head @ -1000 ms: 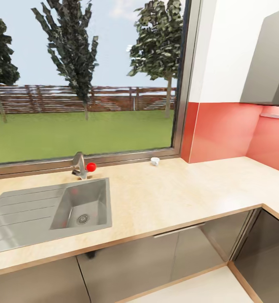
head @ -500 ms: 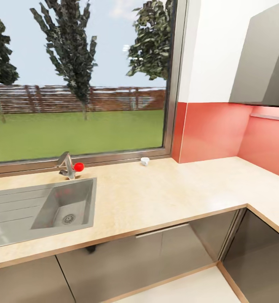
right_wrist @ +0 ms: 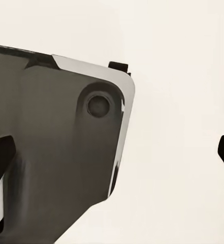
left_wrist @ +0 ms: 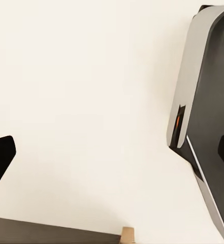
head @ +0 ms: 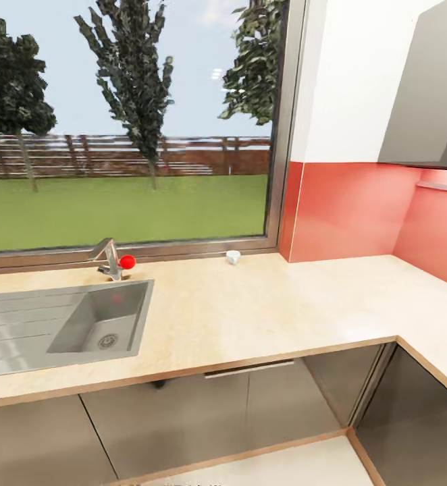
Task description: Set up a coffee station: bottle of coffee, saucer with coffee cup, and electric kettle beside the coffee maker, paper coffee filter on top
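The kitchen countertop (head: 264,317) runs under a big window and turns a corner at the right, with grey cabinet fronts below. A tiny white coffee cup (head: 232,256) stands on it at the back, by the window frame. In the left wrist view my left gripper (left_wrist: 112,157) is open over pale floor, a black fingertip (left_wrist: 0,160) at each side edge of the frame. In the right wrist view my right gripper (right_wrist: 112,155) is open too, its dark fingertips (right_wrist: 1,155) far apart and nothing between them.
A steel sink (head: 82,327) with a faucet and red knob (head: 126,261) is set into the counter's left part. A grey wall cabinet (head: 429,101) hangs at the upper right over a red backsplash, a thin grey board (head: 443,186) under it. My own base (right_wrist: 56,142) shows below the right gripper.
The whole head picture has shifted, sink and cup sliding left and trees changing position, so the camera has moved. Nothing on the counter has moved.
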